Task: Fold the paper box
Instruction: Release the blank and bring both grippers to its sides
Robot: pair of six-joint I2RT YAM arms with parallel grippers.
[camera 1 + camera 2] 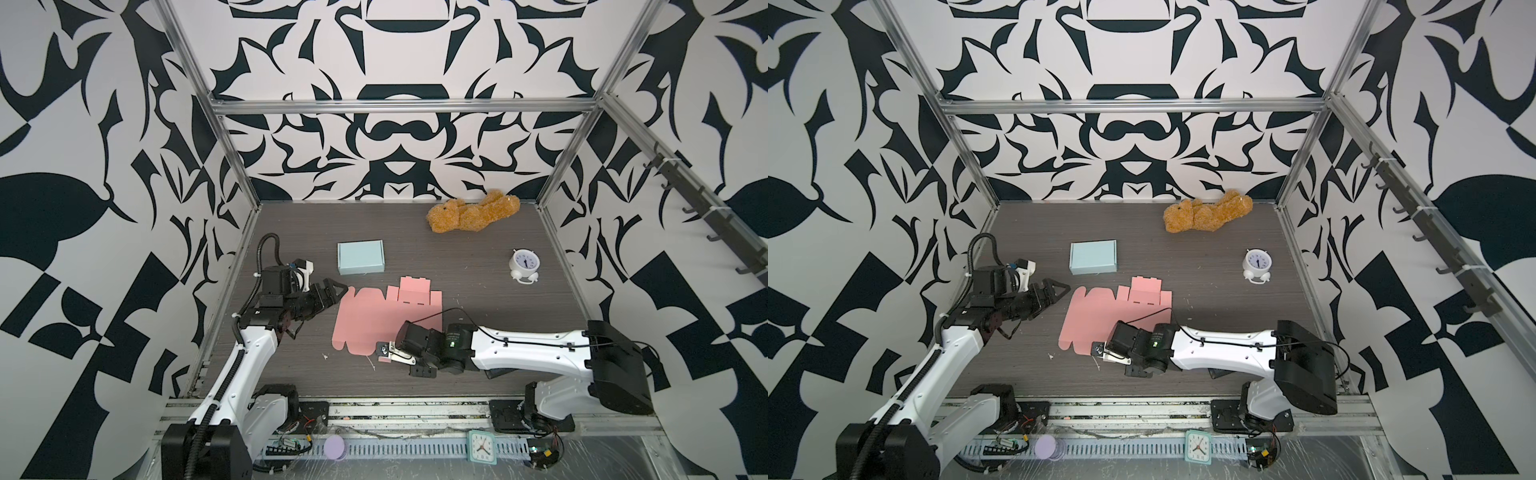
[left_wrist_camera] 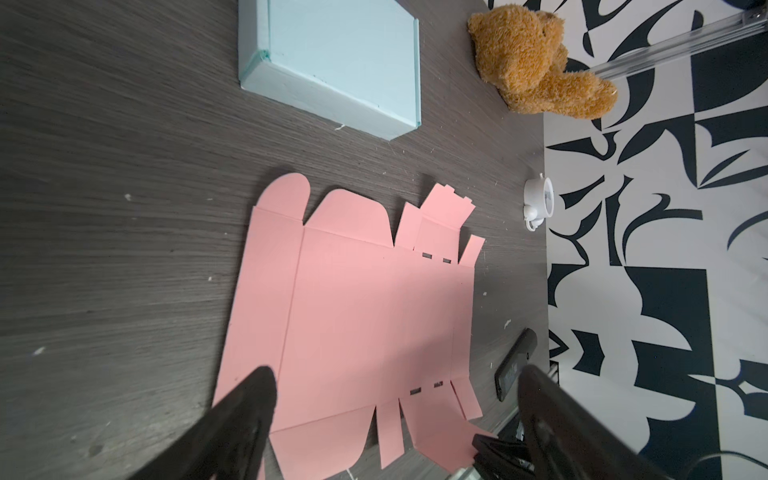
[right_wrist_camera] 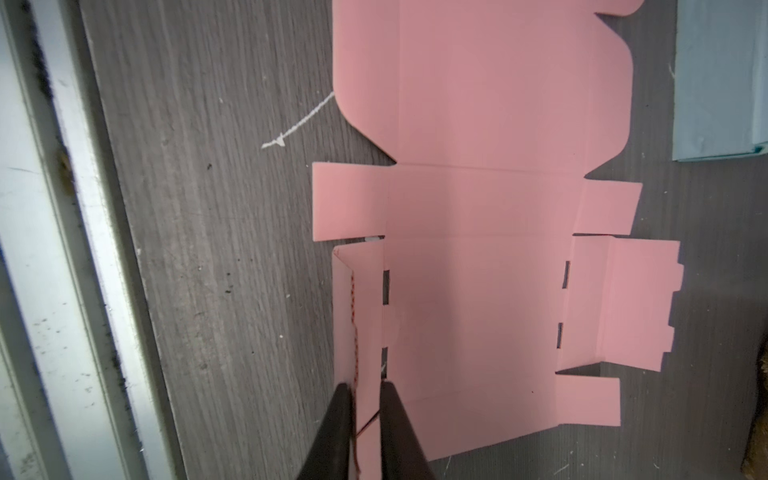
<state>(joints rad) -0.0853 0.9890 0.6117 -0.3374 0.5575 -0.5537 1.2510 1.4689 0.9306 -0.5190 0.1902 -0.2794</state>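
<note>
The paper box is a flat pink cut-out sheet [image 1: 386, 320] [image 1: 1100, 320] lying unfolded on the dark wood table. My left gripper [image 1: 338, 291] [image 1: 1059, 289] hovers at the sheet's left edge, wide open and empty; in the left wrist view its fingers straddle the sheet [image 2: 365, 307] around the gripper's middle [image 2: 395, 374]. My right gripper [image 1: 384, 353] [image 1: 1098, 351] is at the sheet's near edge. In the right wrist view its jaws [image 3: 365, 386] stand a narrow gap apart. A raised side flap [image 3: 365, 311] of the sheet [image 3: 478, 291] lies in that gap.
A folded pale blue box [image 1: 360, 257] sits behind the sheet. A brown teddy bear [image 1: 473, 214] lies at the back right and a white alarm clock [image 1: 523, 266] stands to the right. A square clock [image 1: 481, 446] rests on the front rail.
</note>
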